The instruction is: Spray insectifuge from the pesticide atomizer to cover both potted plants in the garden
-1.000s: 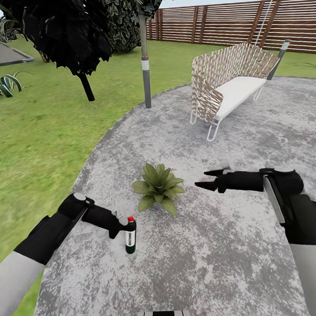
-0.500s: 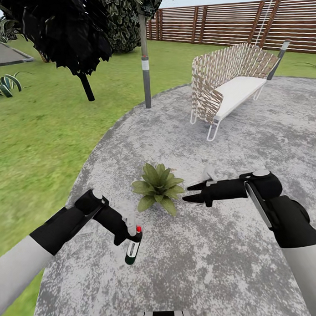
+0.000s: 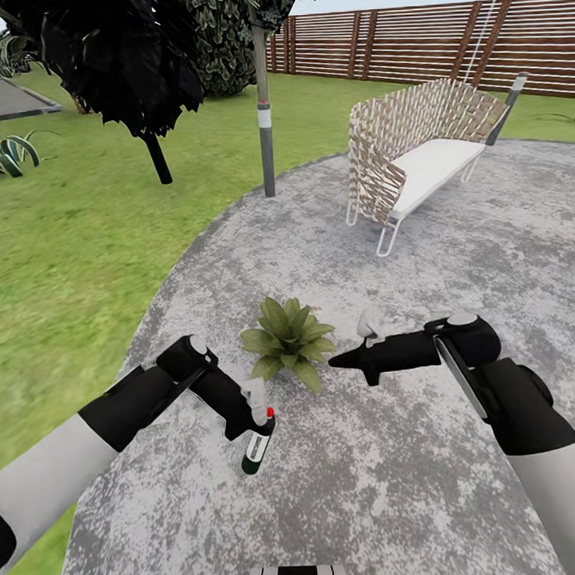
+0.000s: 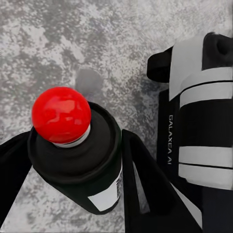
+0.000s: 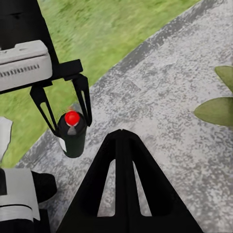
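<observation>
Pickup step: your left claw [image 3: 255, 410] pinches the tilted pesticide atomizer [image 3: 257, 443] over the patio [image 3: 410, 482] beside one potted plant [image 3: 288, 340]; right claw [image 3: 336, 361] pressed together; aim nozzle next.

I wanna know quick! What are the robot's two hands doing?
Left gripper: shut on the dark green-black bottle with the red top.
Right gripper: shut, holding nothing.

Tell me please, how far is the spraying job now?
Done: the left gripper has its jaws closed on the pesticide atomizer, which hangs tilted above the patio. In hand: carrying it toward the potted plant. Left: no spray is visible on this plant, and it still needs covering.
</observation>
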Robot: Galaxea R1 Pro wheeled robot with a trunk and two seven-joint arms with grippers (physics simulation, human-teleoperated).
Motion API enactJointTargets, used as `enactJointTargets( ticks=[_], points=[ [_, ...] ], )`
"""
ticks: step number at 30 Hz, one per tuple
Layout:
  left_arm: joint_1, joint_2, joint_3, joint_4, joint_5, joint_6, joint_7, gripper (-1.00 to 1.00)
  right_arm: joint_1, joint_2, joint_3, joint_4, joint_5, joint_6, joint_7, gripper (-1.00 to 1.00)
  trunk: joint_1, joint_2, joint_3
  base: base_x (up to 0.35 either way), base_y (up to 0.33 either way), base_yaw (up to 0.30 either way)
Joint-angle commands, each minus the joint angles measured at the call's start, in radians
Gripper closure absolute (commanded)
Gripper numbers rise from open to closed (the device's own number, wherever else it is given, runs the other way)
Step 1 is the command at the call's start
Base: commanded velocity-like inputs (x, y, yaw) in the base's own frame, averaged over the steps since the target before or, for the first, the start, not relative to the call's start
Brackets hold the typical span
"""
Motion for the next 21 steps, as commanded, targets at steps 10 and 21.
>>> enactJointTargets(
  ticks=[10, 21],
  points=[
    [-0.034, -0.078, -0.002, -0.001, -0.033, 0.043, -0.005, 1.00, -0.001, -0.001, 0.017, -0.001, -0.002, 0.008, 0.001, 1.00, 0.000, 0.000, -0.001, 0.000, 0.000, 0.000],
    [-0.040, -0.134, -0.002, 0.043, -0.139, 0.050, -0.006, 1.00, -0.001, 0.000, 0.018, -0.001, -0.002, 0.008, 0.001, 1.00, 0.000, 0.000, -0.001, 0.000, 0.000, 0.000]
  ],
)
